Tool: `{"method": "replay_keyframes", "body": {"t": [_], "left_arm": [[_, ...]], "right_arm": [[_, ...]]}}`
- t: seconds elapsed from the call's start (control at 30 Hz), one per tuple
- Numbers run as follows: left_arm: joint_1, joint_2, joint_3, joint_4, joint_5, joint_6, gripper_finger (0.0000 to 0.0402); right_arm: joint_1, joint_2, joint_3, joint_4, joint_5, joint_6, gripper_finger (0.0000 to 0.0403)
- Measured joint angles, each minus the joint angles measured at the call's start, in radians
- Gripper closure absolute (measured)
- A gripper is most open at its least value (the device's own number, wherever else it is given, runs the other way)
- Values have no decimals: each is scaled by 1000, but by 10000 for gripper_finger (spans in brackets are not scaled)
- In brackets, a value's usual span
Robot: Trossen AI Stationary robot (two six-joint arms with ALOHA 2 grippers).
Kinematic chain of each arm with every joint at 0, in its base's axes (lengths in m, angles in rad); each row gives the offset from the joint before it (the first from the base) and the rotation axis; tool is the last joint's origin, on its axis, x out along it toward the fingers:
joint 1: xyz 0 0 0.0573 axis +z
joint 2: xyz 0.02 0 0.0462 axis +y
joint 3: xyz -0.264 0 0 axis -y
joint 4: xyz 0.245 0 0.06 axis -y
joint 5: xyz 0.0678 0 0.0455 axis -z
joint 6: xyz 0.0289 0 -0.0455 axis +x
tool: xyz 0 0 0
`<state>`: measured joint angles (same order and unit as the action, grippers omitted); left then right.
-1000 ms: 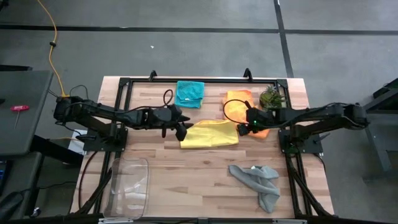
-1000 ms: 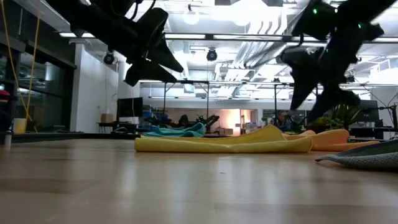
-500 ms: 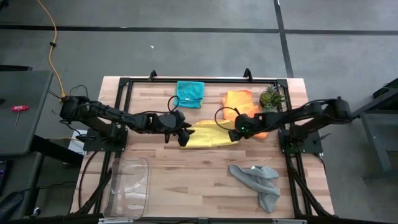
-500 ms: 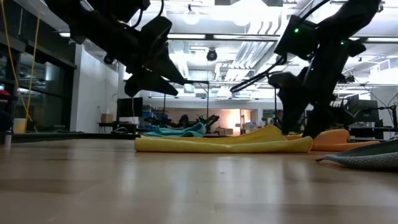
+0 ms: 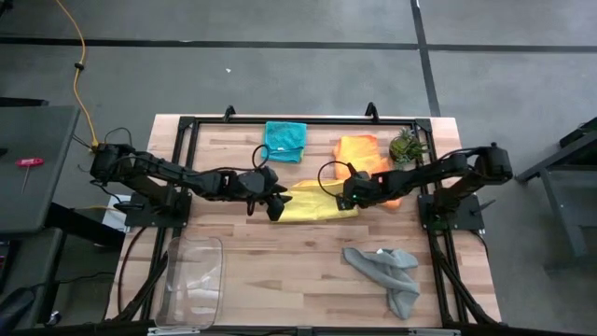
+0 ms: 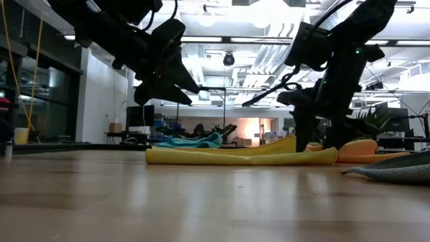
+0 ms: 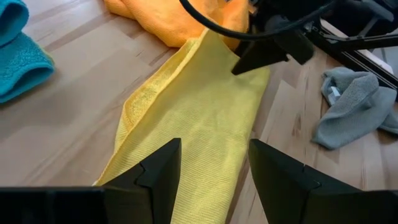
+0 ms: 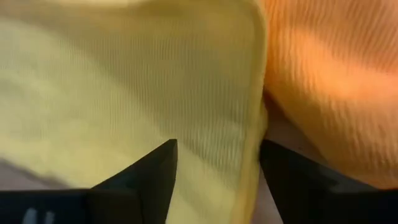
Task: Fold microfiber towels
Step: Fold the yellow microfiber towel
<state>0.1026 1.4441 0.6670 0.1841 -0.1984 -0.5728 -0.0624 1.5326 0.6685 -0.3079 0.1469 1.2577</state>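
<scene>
Yellow microfiber towel (image 5: 312, 202) is lying folded flat near the middle of the wooden table (image 5: 280, 261), and its two ends are being flanked by both grippers. The left gripper (image 5: 272, 207) is being held over the towel's left end, fingers spread apart and holding nothing. The right gripper (image 5: 347, 201) is being lowered onto the towel's right edge, fingers parted, just beside the orange towel (image 5: 366, 154). The teal towel (image 5: 284, 140) is lying at the far edge, and the grey towel (image 5: 387, 271) is crumpled nearer the front.
</scene>
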Motion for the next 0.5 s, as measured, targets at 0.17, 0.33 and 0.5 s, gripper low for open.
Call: {"method": "replay_keyframes", "body": {"t": [0.17, 0.33, 0.5], "left_arm": [[0, 0, 0, 0, 8, 16, 225], [0, -1, 0, -8, 70, 23, 225], [0, -22, 1, -32, 135, 51, 225]], "right_arm": [[-2, 20, 1, 22, 49, 25, 246], [25, 40, 1, 39, 65, 40, 333], [83, -42, -2, 9, 16, 44, 393]]}}
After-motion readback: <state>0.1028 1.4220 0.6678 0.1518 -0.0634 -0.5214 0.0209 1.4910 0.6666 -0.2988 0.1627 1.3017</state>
